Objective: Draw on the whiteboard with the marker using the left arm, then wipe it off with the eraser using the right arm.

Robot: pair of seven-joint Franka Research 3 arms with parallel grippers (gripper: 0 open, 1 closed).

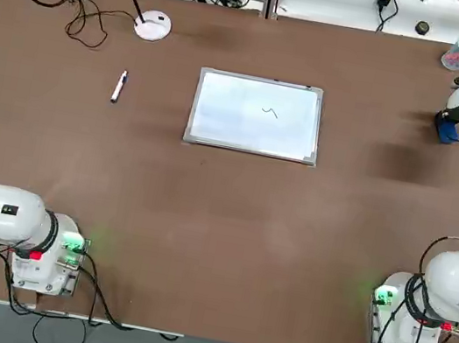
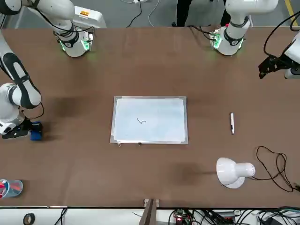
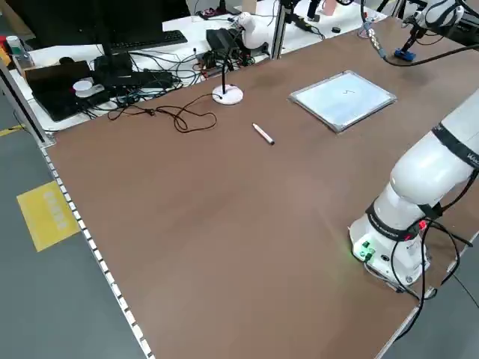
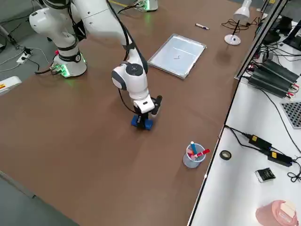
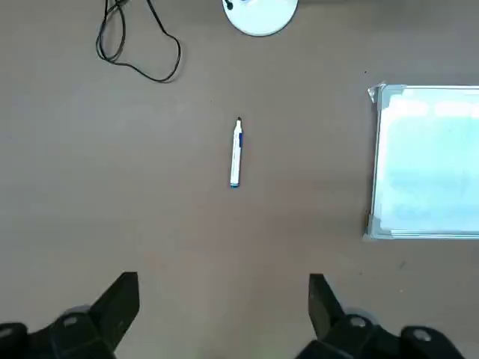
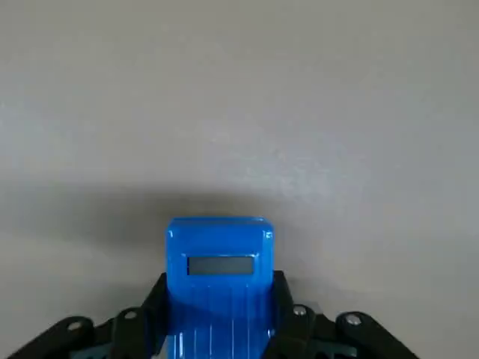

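- Two claws on record. Right claw (image 6: 218, 329): black fingers pinching the eraser (image 6: 218, 277), a glossy blue ribbed block with rounded corners and a small grey inset panel, down on the worktop (image 1: 203, 220) at the robot's far right; its lower end is cut off in the wrist view, and from overhead the white wrist hides most of it.
- Left claw (image 5: 223, 310): matte black fingers spread wide, nothing between them, held above bare worktop; only the finger stubs show, the rest cut off.
- Marker (image 1: 119, 85): slim white pen, dark tip, lying flat, well left of the board.
- Whiteboard (image 1: 255, 115): flat, glossy white rectangle, thin silver-grey frame, grey corner caps, mid-worktop; one small dark squiggle (image 1: 270, 113) on it, shape hard to make out.
- Worktop: matte brown, smooth.
- Clear plastic cup (image 4: 193, 155): pens inside, near the eraser.
- White desk lamp (image 2: 233, 172): round base, dome head, black looped cable (image 2: 274, 164).
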